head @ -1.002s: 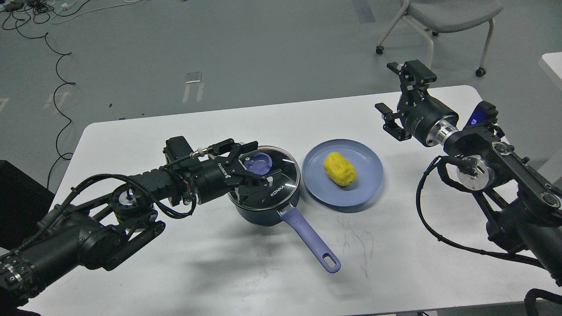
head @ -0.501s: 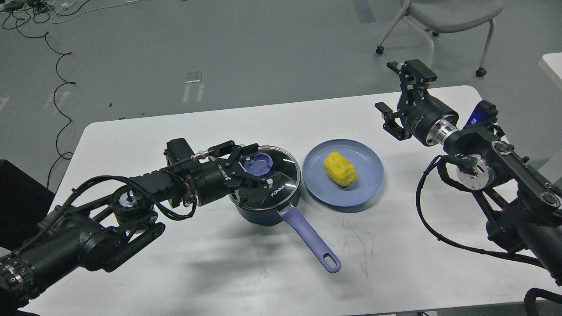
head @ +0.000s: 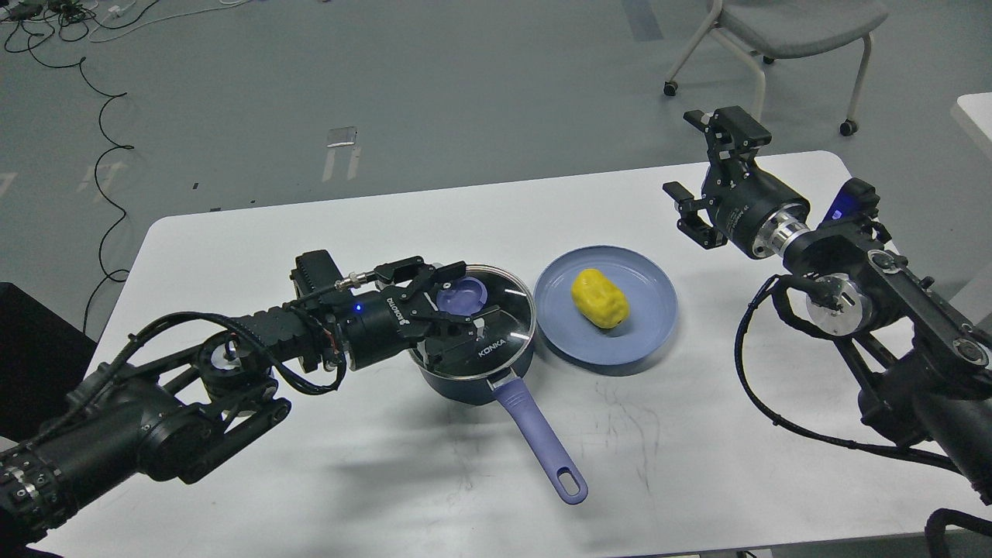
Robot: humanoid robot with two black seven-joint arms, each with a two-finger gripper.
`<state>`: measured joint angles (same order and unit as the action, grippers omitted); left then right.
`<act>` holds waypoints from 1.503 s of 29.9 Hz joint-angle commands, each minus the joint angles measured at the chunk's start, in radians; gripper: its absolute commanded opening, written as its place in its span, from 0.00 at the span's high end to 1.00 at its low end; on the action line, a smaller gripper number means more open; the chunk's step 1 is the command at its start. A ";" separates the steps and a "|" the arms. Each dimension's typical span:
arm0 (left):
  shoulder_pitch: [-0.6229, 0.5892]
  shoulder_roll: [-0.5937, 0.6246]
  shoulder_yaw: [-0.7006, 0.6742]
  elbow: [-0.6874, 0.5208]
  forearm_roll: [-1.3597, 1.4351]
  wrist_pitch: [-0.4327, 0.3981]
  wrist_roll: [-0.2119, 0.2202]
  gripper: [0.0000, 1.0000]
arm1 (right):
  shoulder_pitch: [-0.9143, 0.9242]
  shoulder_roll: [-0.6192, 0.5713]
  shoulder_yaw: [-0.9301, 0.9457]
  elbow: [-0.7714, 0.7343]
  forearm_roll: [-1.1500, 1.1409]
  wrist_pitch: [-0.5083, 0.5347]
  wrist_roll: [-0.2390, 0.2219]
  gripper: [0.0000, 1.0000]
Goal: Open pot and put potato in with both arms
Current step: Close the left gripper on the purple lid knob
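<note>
The navy pot (head: 459, 381) stands mid-table with its KONKA glass lid (head: 502, 322) on and its lavender handle (head: 536, 440) pointing toward the front. My left gripper (head: 467, 294) lies across the lid, its two fingers closed against the purple knob (head: 463, 297). The yellow potato (head: 598, 297) lies on a flat blue plate (head: 651, 318) just right of the pot. My right gripper (head: 682, 155) is open and empty, held above the table's far right part, apart from the plate.
The white table (head: 372, 465) ends close behind the right gripper. A wheeled chair (head: 783, 31) stands on the floor behind it. Black cables (head: 105, 155) lie on the floor at the left. Another white surface (head: 978, 116) shows at the right edge.
My left gripper's fingers have closed in on the lid knob. The pot has shifted slightly right and turned, so its handle swung toward the left. The right arm has not moved.
</note>
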<state>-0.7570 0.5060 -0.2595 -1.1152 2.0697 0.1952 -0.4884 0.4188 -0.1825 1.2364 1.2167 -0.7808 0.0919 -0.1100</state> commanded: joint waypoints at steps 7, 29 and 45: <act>0.002 -0.007 0.000 0.029 0.000 0.000 0.000 0.17 | 0.003 0.000 0.000 -0.002 0.000 0.000 0.001 0.00; 0.001 -0.011 0.002 0.074 0.000 0.000 0.000 0.19 | 0.005 0.000 0.000 -0.019 -0.002 0.000 0.003 0.00; -0.016 -0.009 -0.001 0.072 -0.014 0.000 0.000 0.59 | 0.009 0.000 -0.002 -0.039 -0.002 0.000 0.004 0.00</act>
<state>-0.7725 0.4971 -0.2602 -1.0415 2.0558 0.1950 -0.4888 0.4279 -0.1825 1.2348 1.1849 -0.7824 0.0920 -0.1065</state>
